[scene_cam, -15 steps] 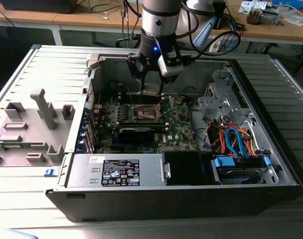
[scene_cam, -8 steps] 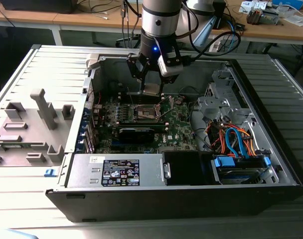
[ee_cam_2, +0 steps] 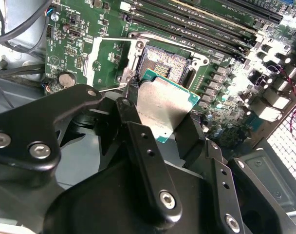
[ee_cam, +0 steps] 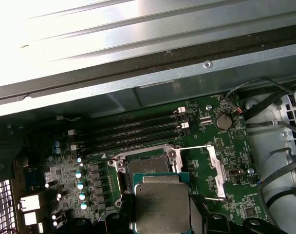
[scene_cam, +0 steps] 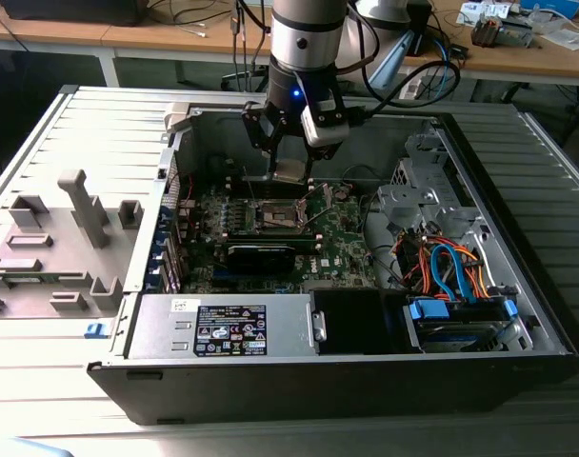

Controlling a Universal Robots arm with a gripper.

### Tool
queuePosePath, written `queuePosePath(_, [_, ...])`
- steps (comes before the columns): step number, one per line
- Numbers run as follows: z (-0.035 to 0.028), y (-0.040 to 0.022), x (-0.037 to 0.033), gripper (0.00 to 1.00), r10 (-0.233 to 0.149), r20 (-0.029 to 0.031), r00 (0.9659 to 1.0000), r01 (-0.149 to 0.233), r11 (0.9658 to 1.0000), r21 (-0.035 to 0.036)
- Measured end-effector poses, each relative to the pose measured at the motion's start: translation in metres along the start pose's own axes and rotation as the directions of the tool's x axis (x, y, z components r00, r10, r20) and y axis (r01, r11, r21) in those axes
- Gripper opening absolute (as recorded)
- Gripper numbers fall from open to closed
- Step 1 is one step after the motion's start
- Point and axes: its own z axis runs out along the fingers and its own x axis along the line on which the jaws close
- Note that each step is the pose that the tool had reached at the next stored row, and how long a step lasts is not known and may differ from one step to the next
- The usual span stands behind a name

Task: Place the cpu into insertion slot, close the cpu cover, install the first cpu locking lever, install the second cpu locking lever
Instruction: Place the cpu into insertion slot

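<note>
Gripper (scene_cam: 289, 171) is closed on the cpu (ee_cam_2: 163, 103), fingers clamping 2 opposite edges, with the metal top facing both wrist views. In the exterior view the chip hangs at upper centre of the frame. The insertion slot (scene_cam: 279, 218) lies just below it in the frame, apart from it. The socket is bare, and the cpu cover (ee_cam: 216, 168) lies swung open beside it. Judgement: step 1 of 4 is in hand and the chip is not yet seated.

Smooth metal cpu (ee_cam: 161, 206) (dull sheen), shiny metal cpu cover (ee_cam: 217, 168), matt black fingers (ee_cam_2: 138, 141)
</note>
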Motion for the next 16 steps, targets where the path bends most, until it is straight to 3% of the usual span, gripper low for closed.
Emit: queuePosePath(16, [0.0002,0.0000,0.0000,0.55,0.016,0.0009,0.9999,-0.016,0.9999,-0.0004])
